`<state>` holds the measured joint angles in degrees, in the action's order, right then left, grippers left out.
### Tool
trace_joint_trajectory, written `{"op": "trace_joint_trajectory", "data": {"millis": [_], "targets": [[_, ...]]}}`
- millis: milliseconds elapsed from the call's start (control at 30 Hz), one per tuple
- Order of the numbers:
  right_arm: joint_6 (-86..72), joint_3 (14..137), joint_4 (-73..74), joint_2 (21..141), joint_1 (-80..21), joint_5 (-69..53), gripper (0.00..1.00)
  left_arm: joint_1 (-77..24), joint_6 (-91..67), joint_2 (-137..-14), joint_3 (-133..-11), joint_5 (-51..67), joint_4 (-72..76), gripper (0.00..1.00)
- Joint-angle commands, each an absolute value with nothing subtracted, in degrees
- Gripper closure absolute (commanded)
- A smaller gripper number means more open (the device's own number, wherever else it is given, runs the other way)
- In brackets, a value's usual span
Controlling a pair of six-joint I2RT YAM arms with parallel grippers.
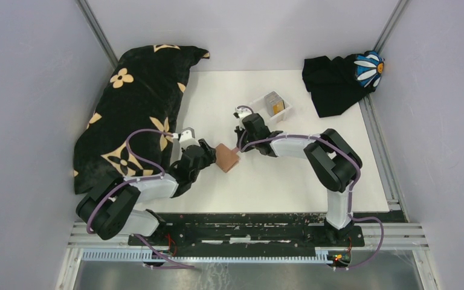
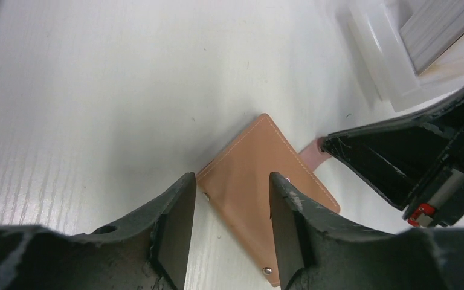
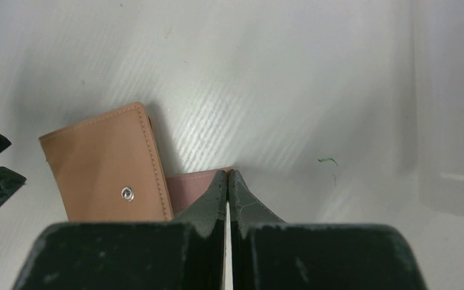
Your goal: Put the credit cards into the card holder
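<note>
The tan-brown card holder [image 1: 226, 158] lies folded on the white table between both arms, its snap showing in the right wrist view [image 3: 106, 166]. My left gripper [image 1: 210, 154] is open, its jaws either side of the holder's near corner [image 2: 260, 175]. My right gripper [image 1: 239, 147] is shut, its tips [image 3: 228, 175] pinching the edge of a pink flap [image 3: 190, 184] that sticks out from the holder. The credit cards [image 1: 273, 101] stand as a gold and grey stack in a small white tray [image 1: 260, 112]; they also show in the left wrist view [image 2: 441, 30].
A black blanket with tan flowers [image 1: 133, 103] lies along the left side. A black cloth with a blue and white daisy [image 1: 338, 78] lies in the back right corner. Grey walls enclose the table on three sides.
</note>
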<state>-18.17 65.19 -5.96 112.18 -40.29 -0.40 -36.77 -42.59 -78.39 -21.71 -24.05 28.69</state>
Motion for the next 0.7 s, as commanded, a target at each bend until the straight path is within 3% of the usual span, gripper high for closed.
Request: {"op": "trace_joint_trajectory", "data": {"millis": [0,167,300,433,500,667], "targets": [[-20.89,62.35,-7.08,107.70,-39.55,0.56,0.99,-36.91,-40.09,-77.62,-24.83,-26.97,26.16,0.44],[-23.05,60.89,-7.27,106.28,-39.50,1.67,0.99,-36.91,-40.75,-77.91,-24.85,-25.31,26.17,0.45],[-26.30,57.73,-8.16,104.59,-39.66,3.25,0.99,-36.99,-42.42,-77.94,-22.80,-23.66,28.29,0.52],[-27.82,54.11,-9.28,102.21,-41.23,6.67,0.99,-37.07,-43.43,-78.91,-21.46,-21.73,29.97,0.65],[-28.18,53.02,-9.52,101.35,-41.92,8.10,0.99,-37.17,-43.82,-79.54,-21.07,-21.20,30.70,0.77],[-28.12,52.39,-9.22,100.67,-43.33,11.14,0.97,-37.67,-44.20,-81.40,-21.08,-20.07,32.33,0.87]]}}
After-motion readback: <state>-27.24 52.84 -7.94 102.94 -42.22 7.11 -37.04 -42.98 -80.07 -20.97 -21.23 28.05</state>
